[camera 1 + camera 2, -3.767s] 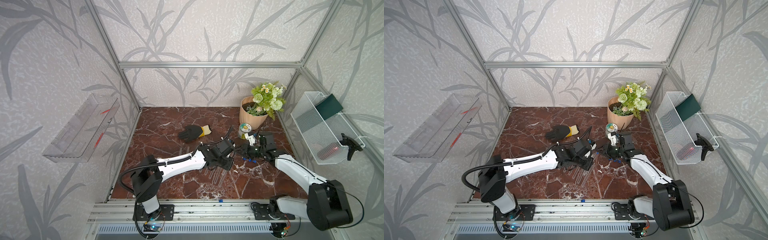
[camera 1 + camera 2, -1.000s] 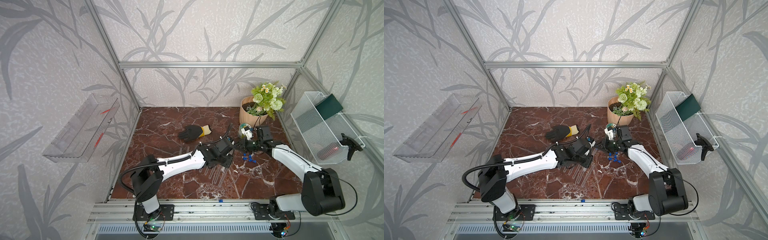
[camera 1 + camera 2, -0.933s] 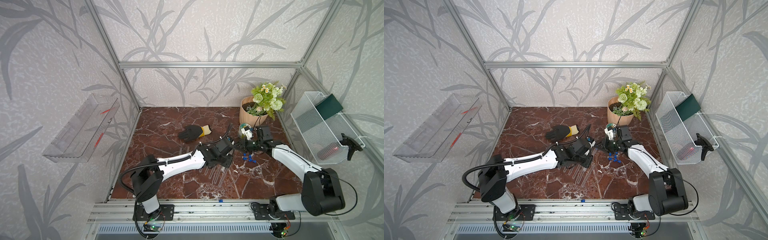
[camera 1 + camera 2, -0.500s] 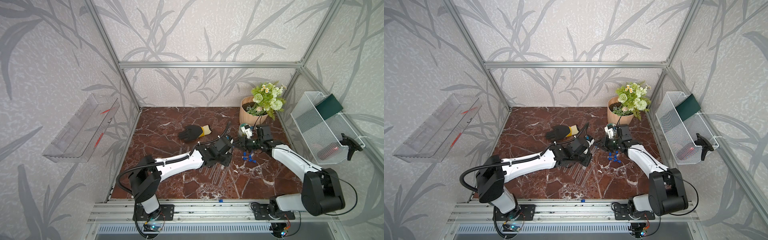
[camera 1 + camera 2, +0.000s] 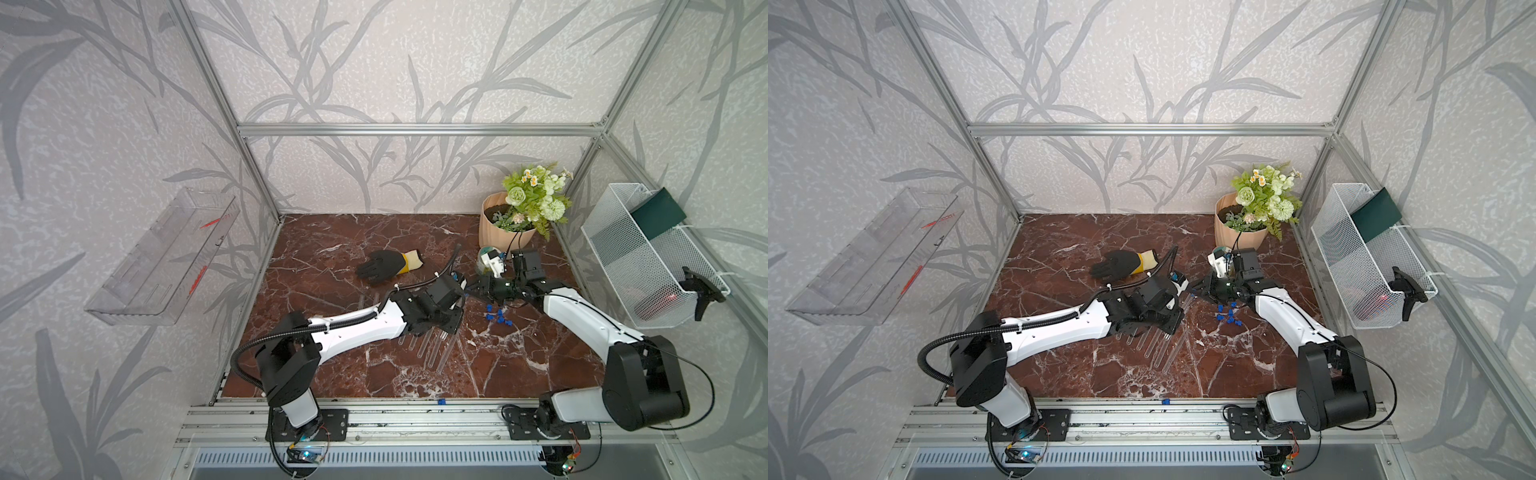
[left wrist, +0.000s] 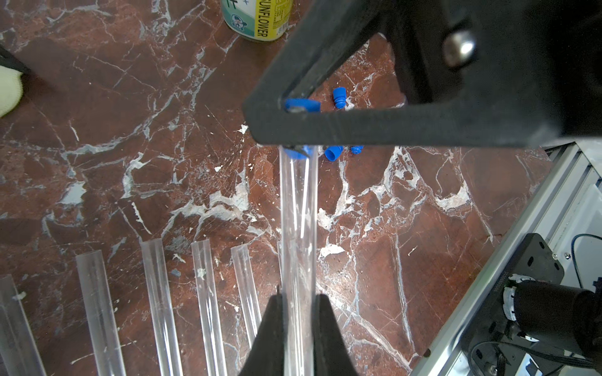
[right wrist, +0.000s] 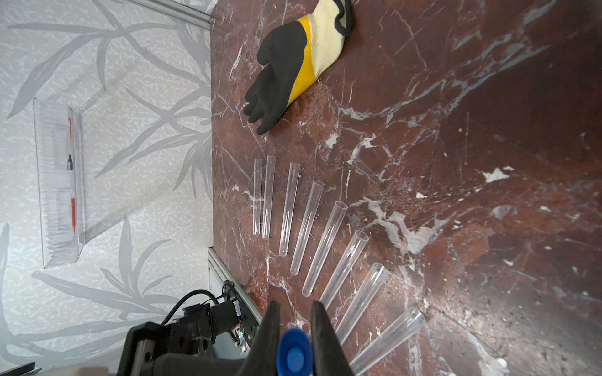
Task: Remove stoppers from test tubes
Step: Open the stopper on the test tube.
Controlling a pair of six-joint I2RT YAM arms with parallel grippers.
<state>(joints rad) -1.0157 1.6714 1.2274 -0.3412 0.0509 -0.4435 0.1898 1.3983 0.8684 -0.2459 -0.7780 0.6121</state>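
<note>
In the left wrist view my left gripper (image 6: 298,298) is shut on a clear test tube (image 6: 298,221), held off the table. A blue stopper (image 6: 301,105) sits in the tube's mouth, and the right gripper's fingers (image 6: 358,125) are clamped across it. The right wrist view shows that stopper (image 7: 294,355) end-on between the shut jaws of my right gripper (image 7: 294,306). In both top views the two grippers (image 5: 457,291) (image 5: 471,289) meet tip to tip mid-table. Several open test tubes (image 7: 325,247) lie fanned out on the marble. Several loose stoppers (image 5: 494,313) lie under the right arm.
A black and yellow glove (image 5: 386,266) lies behind the left arm. A flower pot (image 5: 505,228) and a small can (image 6: 257,19) stand at the back right. A wire basket (image 5: 648,257) hangs on the right wall and a clear shelf (image 5: 162,257) on the left. One stopper (image 5: 441,402) lies on the front rail.
My left gripper has shifted slightly toward the back with the tube. The right gripper, over the loose stoppers a few seconds ago, now holds at the tube's mouth.
</note>
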